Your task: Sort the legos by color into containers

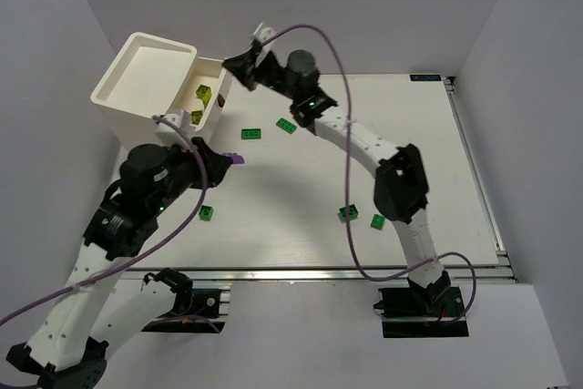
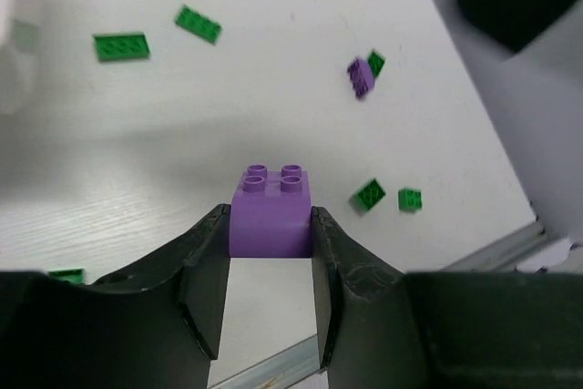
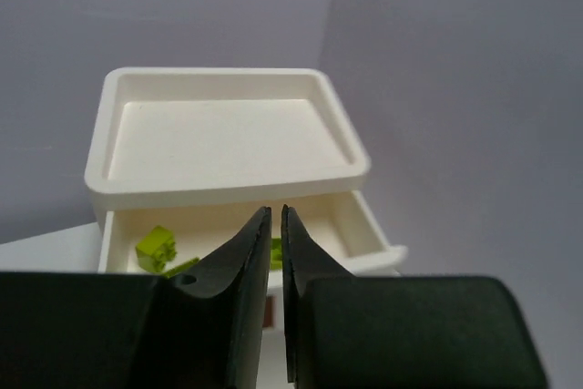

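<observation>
Fingers: those of the left gripper clamp the two side faces of a purple brick; those of the right gripper are all but together, a thin slit between them, nothing held.
Held brick: above the table toward its left edge, just on the near side of the lower tray.
Heading: studs on its uppermost face in the left wrist view; square footprint, no real long axis.
Done: yellow-green bricks lie in the lower tray; the tall bin looks empty.
Left: six green bricks and a second purple brick lie loose on the table, so I judge most sorting remains.
</observation>
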